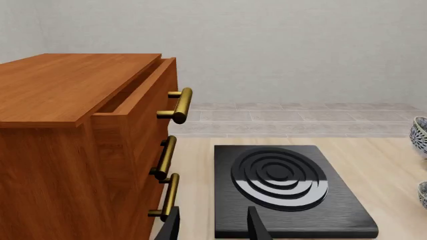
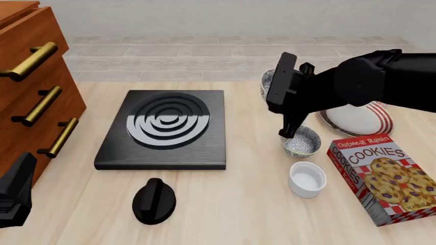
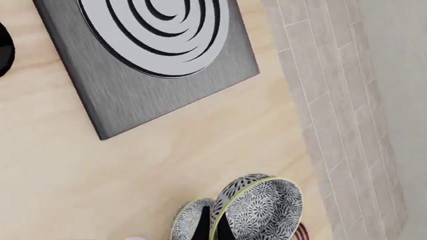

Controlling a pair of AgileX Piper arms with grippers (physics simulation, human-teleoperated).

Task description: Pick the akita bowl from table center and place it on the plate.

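In the right wrist view my right gripper (image 3: 213,227) is shut, its two fingers pinching the thin wall of the akita bowl (image 3: 263,210). The bowl has a speckled inside, a dark patterned outside and a yellow-green rim. A look-alike bowl (image 3: 187,220) lies just beside it. In the front view the right arm (image 2: 354,81) hides the grip. A patterned bowl edge (image 2: 266,84) shows past the wrist, and the other bowl (image 2: 301,141) stands on the table. The red-striped plate (image 2: 383,121) is half hidden under the arm. My left gripper (image 1: 213,227) is open at the near left.
A black hob (image 2: 165,127) lies left of centre with a black knob (image 2: 153,201) in front of it. A white ramekin (image 2: 307,178) and a cookie box (image 2: 385,178) sit at the near right. A wooden drawer cabinet (image 2: 34,87) with brass handles fills the left.
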